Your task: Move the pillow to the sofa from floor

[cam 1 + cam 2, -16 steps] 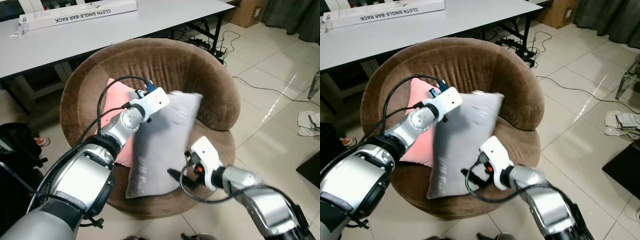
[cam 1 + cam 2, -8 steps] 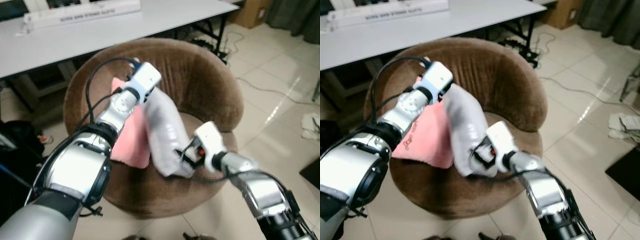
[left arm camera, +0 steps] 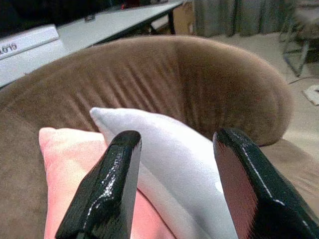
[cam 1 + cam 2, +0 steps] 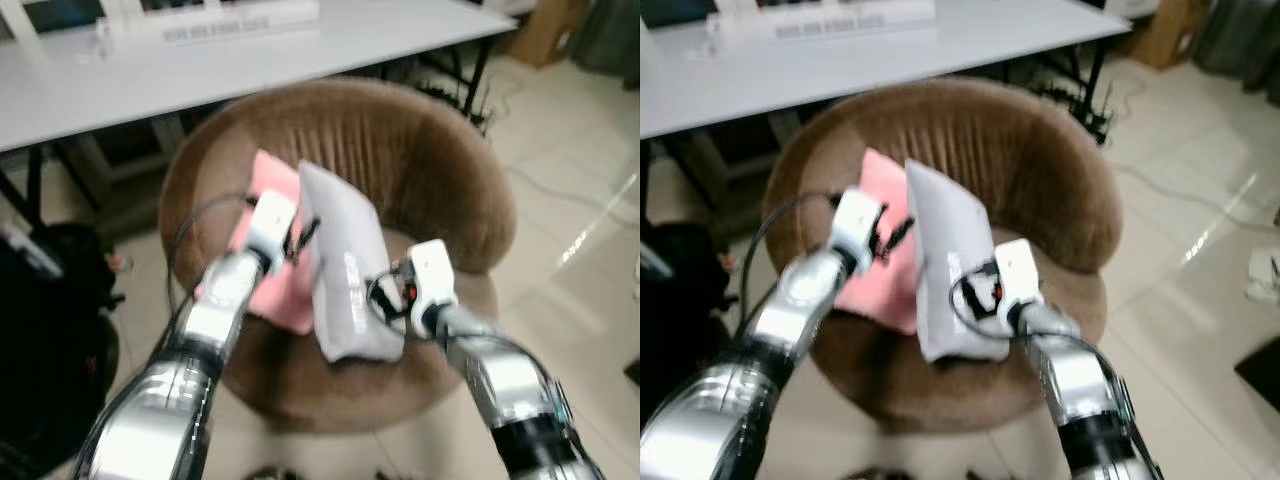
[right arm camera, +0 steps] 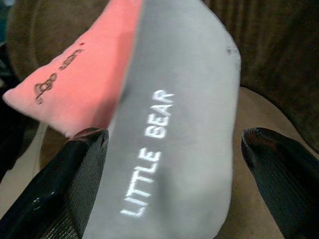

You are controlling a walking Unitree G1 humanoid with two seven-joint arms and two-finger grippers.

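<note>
A grey pillow [image 4: 345, 265] printed "LITTLE BEAR" stands on edge on the seat of the round brown sofa chair [image 4: 400, 150], leaning against a pink pillow [image 4: 272, 178]. My left gripper [image 4: 308, 232] is open just left of the grey pillow, over the pink one; in the left wrist view its fingers [image 3: 119, 169] frame the pillow's upper corner [image 3: 164, 144] without touching it. My right gripper [image 4: 380, 295] is open against the pillow's lower right side, with the grey face [image 5: 184, 99] between its widely spread fingers [image 5: 79, 169].
A long white table [image 4: 250, 55] with a flat white box [image 4: 230, 20] stands behind the chair. A black bag [image 4: 45, 300] sits on the floor at the left. Pale floor tiles [image 4: 570, 210] stretch to the right.
Both grippers have let go of the grey pillow, which now rests on the seat against the pink one. My left arm has dropped and drawn back. The camera view has shifted.
</note>
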